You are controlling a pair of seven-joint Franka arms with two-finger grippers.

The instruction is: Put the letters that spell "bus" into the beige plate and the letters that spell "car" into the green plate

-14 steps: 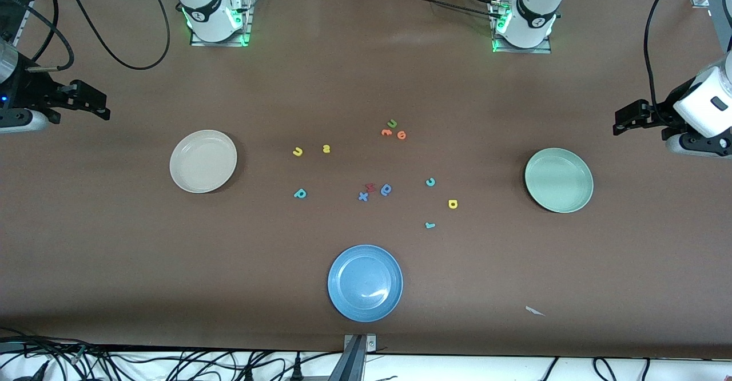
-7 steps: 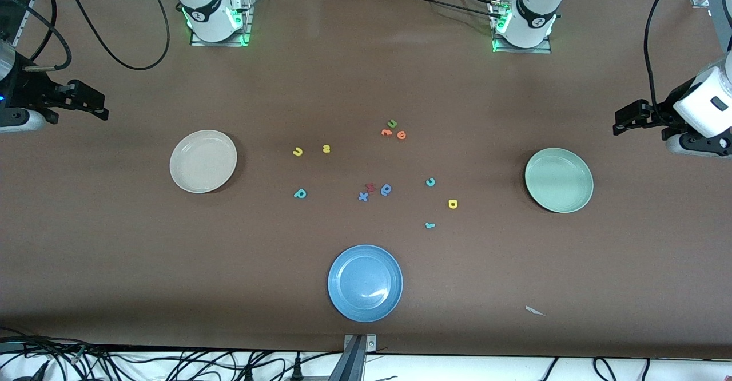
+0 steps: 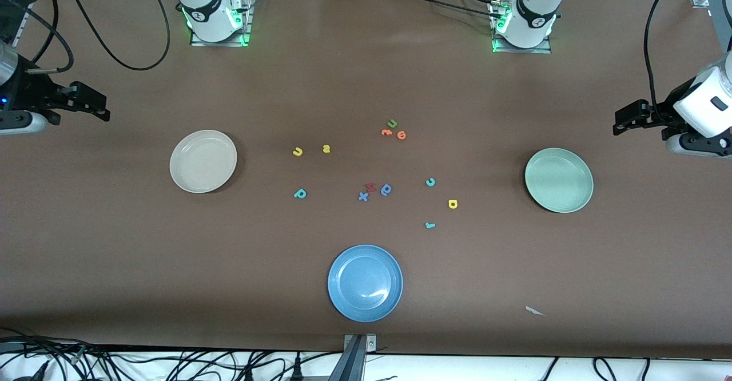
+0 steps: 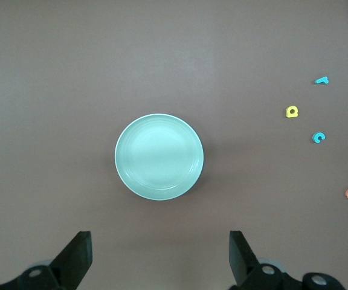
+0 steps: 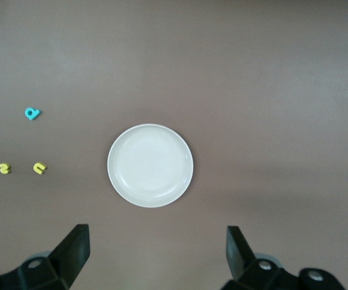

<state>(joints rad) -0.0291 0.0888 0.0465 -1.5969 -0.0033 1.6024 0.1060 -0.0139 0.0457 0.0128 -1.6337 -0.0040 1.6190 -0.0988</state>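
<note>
The beige plate [image 3: 203, 161] [image 5: 150, 165] lies toward the right arm's end, the green plate [image 3: 559, 179] [image 4: 159, 156] toward the left arm's end; both are empty. Between them lie the yellow u [image 3: 297, 151], yellow s [image 3: 326, 149] and teal b [image 3: 299, 194], then the teal c [image 3: 430, 182], yellow a [image 3: 452, 203] and teal r [image 3: 430, 225]. My right gripper [image 3: 98, 105] [image 5: 157, 251] hangs open over bare table near the beige plate. My left gripper [image 3: 623, 120] [image 4: 160, 254] hangs open near the green plate. Neither holds anything.
A blue plate [image 3: 365, 282] sits near the front edge. Other letters lie among the task's: a green u [image 3: 392, 123], two orange ones [image 3: 394, 134], a red one [image 3: 370, 186], a blue round one [image 3: 386, 189] and a blue x [image 3: 362, 197]. A paper scrap [image 3: 534, 311] lies near the front.
</note>
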